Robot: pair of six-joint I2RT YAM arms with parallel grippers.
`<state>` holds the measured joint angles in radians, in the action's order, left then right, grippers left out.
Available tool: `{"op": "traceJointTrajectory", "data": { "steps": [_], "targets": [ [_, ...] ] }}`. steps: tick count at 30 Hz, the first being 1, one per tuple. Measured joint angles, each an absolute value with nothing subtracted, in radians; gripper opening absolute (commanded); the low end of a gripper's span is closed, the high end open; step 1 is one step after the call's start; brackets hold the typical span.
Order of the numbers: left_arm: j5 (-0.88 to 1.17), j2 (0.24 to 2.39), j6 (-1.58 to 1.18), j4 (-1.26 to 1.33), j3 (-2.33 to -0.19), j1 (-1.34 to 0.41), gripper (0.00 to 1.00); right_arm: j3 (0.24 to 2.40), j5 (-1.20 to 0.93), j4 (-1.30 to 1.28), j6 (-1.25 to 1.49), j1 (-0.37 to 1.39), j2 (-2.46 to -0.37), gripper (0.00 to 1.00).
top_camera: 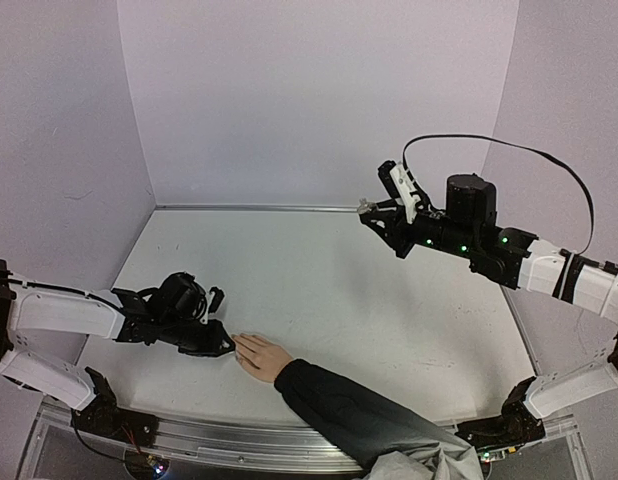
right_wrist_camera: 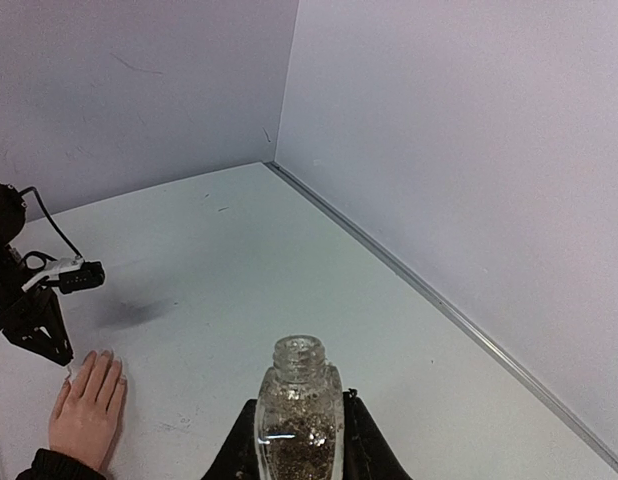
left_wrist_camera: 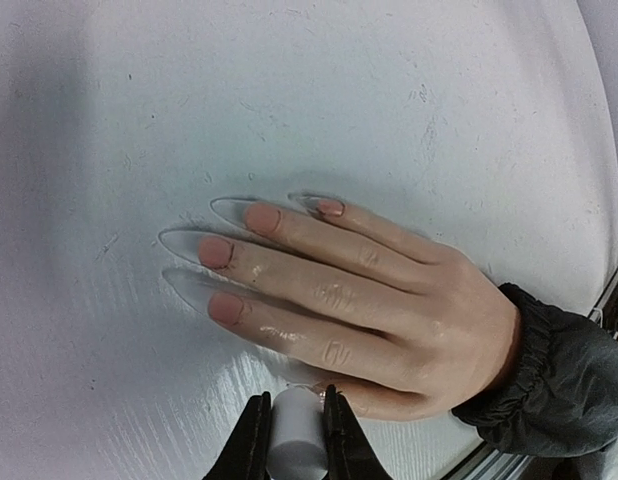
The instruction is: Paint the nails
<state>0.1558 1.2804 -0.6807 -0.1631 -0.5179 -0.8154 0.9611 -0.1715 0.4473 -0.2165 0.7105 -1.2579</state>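
The left pincer [left_wrist_camera: 294,425] was closed tight on a white cap [left_wrist_camera: 295,448], at 5 o'clock from the nails [left_wrist_camera: 215,251], which lay flat on the counter [left_wrist_camera: 389,100]. A shaky push could smear the hand [left_wrist_camera: 389,310]. The right pincer [right_wrist_camera: 299,445] hugged the open bottle [right_wrist_camera: 297,400]; tipping would spill it.

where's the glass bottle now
In the right wrist view, the glass bottle is clamped uncapped in the right gripper, raised over the far right of the table, far from the hand.

Nails [left_wrist_camera: 215,251] pink, sleeve [left_wrist_camera: 559,370] dark grey, table [left_wrist_camera: 339,100] and cap [left_wrist_camera: 297,440] white, bottle [right_wrist_camera: 298,420] brown-speckled.
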Motion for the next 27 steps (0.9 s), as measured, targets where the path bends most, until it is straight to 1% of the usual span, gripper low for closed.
{"op": "traceJointTrajectory", "data": {
  "steps": [9, 17, 27],
  "targets": [
    [0.112, 1.211, -0.682, -0.168, -0.516, -0.815, 0.0, 0.961, -0.171, 0.447, -0.216, 0.71, -1.258, 0.0],
    [0.113, 1.151, -0.682, -0.226, -0.516, -0.815, 0.0, 0.961, -0.172, 0.447, -0.216, 0.71, -1.258, 0.0],
    [0.167, 1.201, -0.681, -0.236, -0.52, -0.816, 0.0, 0.961, -0.173, 0.447, -0.216, 0.71, -1.258, 0.0]
  ]
}}
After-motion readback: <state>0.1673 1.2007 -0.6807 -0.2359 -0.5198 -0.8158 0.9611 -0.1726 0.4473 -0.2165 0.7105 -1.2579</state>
